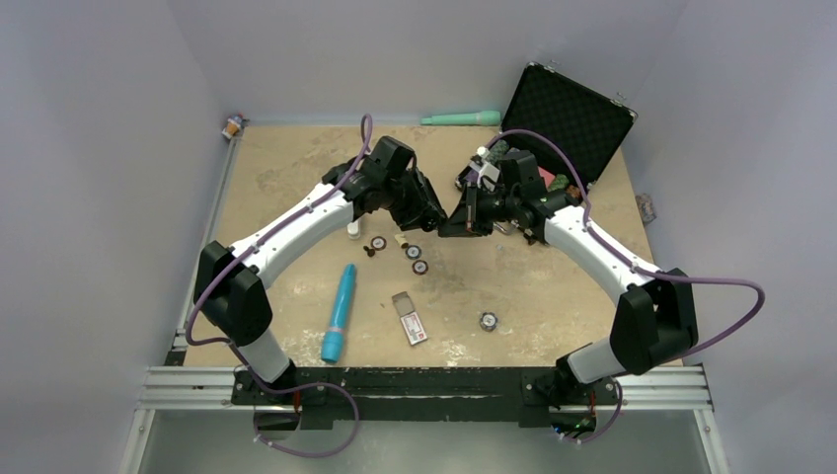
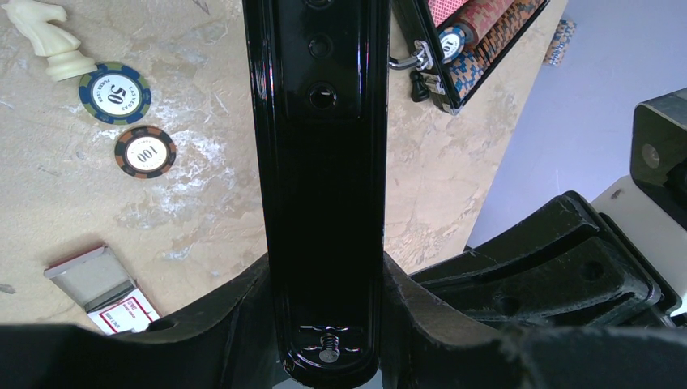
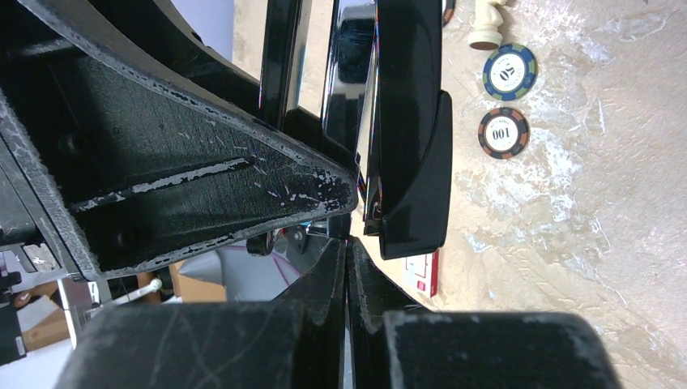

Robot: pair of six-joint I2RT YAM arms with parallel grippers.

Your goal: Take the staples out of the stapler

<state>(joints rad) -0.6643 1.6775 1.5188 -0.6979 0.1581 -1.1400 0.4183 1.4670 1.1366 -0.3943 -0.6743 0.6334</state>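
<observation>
Glossy black stapler (image 2: 324,203), blue tube (image 1: 339,312)

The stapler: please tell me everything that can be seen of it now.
The stapler is a slim bar of glossy black, metal-like, with round holes along its flat face and a small silvery screw at the near end. The left tool is shut on it, one finger on each long side, holding it above the table. In the right wrist view its parts seem spread, and the right tool is shut at its end; whether it pinches a part, I cannot tell.
</observation>
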